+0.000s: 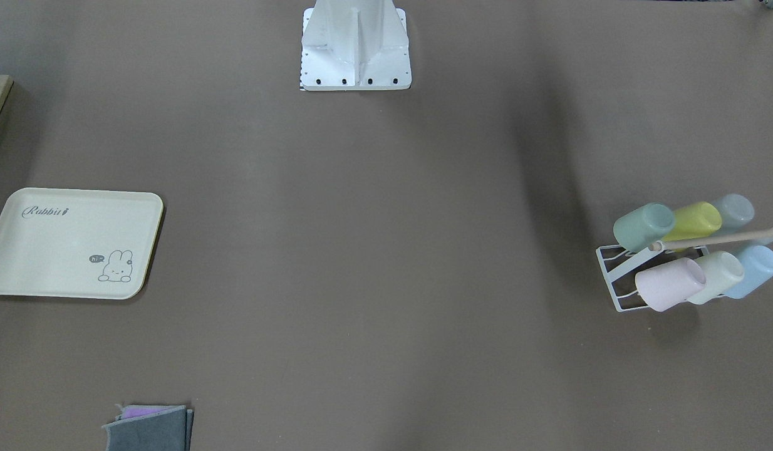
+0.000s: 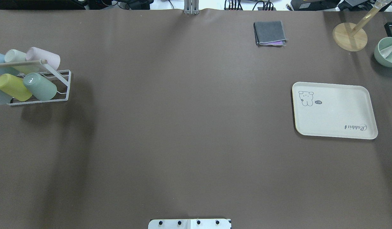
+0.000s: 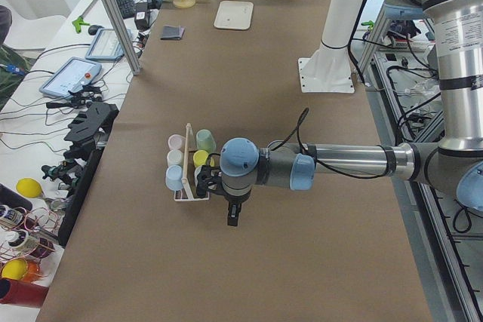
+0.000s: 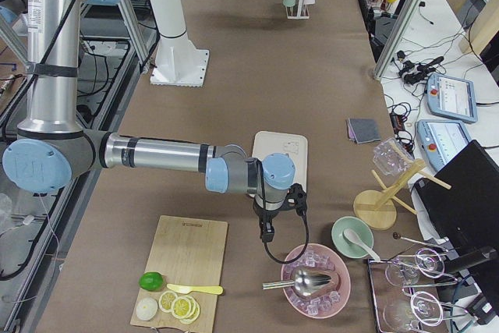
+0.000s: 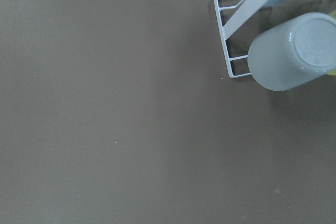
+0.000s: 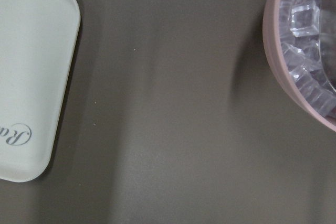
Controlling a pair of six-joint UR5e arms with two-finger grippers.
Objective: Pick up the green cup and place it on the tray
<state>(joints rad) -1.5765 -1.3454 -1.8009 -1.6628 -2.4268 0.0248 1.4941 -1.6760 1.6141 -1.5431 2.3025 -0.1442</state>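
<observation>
The green cup lies tilted on a white wire rack with several pastel cups. It is the end cup of the robot-side row in the overhead view and shows in the exterior left view. The cream tray lies empty far across the table. My left gripper hangs beside the rack's other end; I cannot tell if it is open. My right gripper hangs just past the tray; I cannot tell its state. The left wrist view shows a grey-blue cup and parts of the rack and other cups.
A folded grey cloth, a wooden stand and a green bowl sit at the far edge. A pink bowl of ice and a cutting board lie near my right gripper. The robot's base is mid-table.
</observation>
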